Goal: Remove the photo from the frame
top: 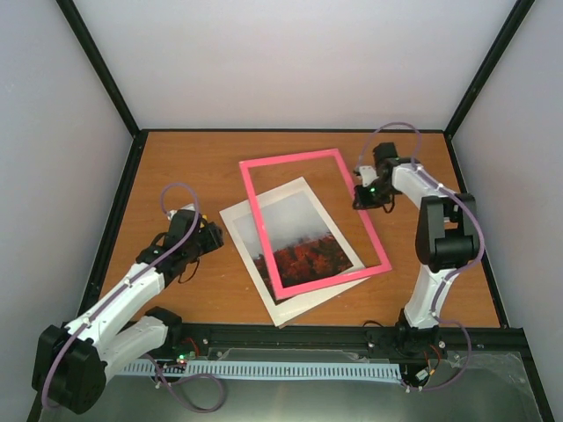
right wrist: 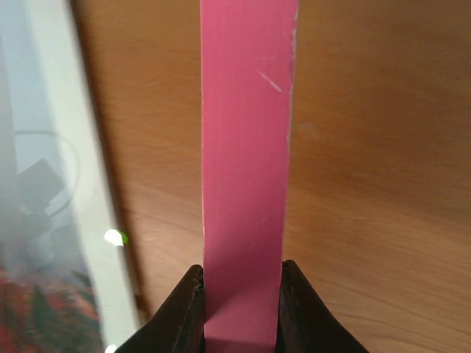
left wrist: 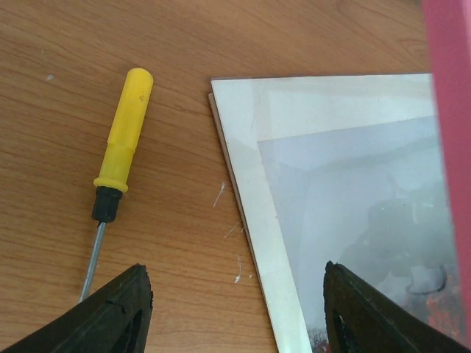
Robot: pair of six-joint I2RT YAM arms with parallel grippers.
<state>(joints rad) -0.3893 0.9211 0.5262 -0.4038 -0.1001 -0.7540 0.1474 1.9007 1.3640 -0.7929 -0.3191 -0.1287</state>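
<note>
Now: right end effector (right wrist: pixel 241 294) is pinched on the right long bar of the frame (top: pixel 290 161), toward the counter's far-right corner. Frame's long axis runs far to near, slanting to the right edge. The photo (top: pixel 299 233) lies flat at counter centre within a white mat (top: pixel 290 303), showing through the frame's opening, apparently not seated in it. Left end effector (left wrist: pixel 235 283) is spread and empty, just off the mat's left corner and so nearer the photo. A yellow screwdriver (left wrist: pixel 125 132) lies beside it.
</note>
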